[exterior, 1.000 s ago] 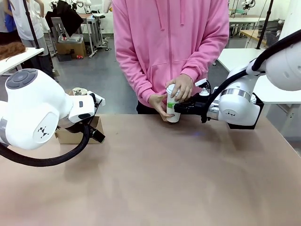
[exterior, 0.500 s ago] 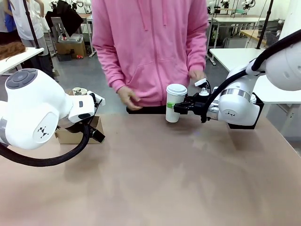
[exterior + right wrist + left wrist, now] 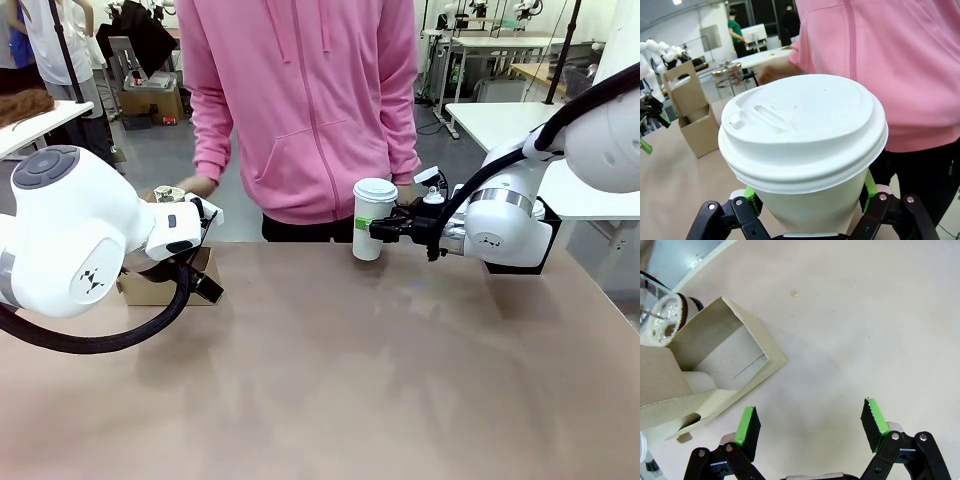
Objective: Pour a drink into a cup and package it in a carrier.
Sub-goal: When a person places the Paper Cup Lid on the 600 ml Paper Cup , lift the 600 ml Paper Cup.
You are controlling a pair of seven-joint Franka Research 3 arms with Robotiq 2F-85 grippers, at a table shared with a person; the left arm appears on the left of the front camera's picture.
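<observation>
Front view: the right gripper (image 3: 388, 229) comes in sideways and is clamped on the lidded cup (image 3: 372, 222). The cup stands upright near the far edge of the table (image 3: 330, 380); hard to say if it's resting on it or just clear. The carrier (image 3: 145, 290) is well off toward the robot's left, half hidden behind the left arm, so the cup's trip runs leftward. The person's hand (image 3: 197, 186) hangs near that corner.

Left wrist view: the left gripper (image 3: 811, 422) is spread wide with nothing in it, over bare table. It's the nearer one, with the carrier (image 3: 725, 357) just beside one pad and an open slot facing up.

Right wrist view: green pads (image 3: 752, 193) hug the cup (image 3: 807, 200) on both sides, with the lid (image 3: 800, 120) seated. This view also gets the carrier's upright handle (image 3: 684, 85).
</observation>
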